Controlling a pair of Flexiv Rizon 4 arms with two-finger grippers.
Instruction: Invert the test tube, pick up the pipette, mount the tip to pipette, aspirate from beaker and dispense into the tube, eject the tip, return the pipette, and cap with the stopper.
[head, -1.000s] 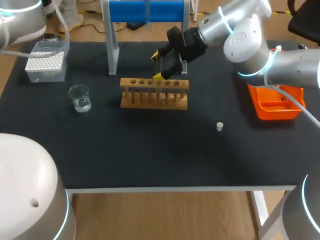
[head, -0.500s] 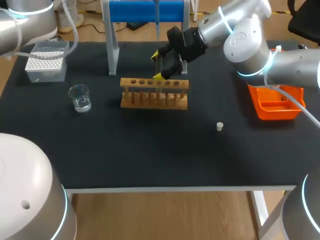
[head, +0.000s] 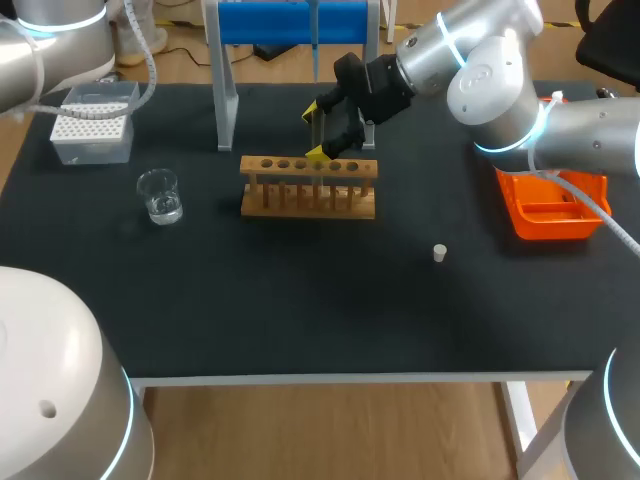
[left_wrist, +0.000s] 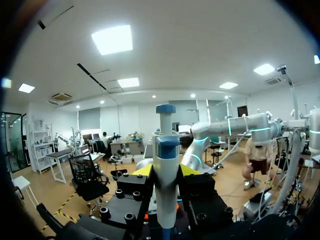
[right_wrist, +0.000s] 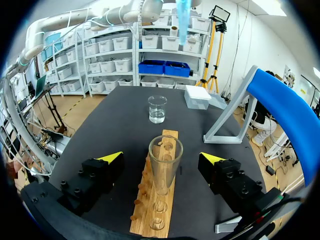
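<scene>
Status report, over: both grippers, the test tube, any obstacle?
Left gripper shut on pipette. Right gripper open around tube, not touching. Tube upright in rack, mouth up. No obstacle seen.

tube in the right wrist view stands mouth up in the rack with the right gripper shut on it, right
Not shut. The right gripper is open: the right wrist view shows its fingers standing clear of the tube on both sides. The rest holds: the tube stands mouth up in the rack.
</scene>
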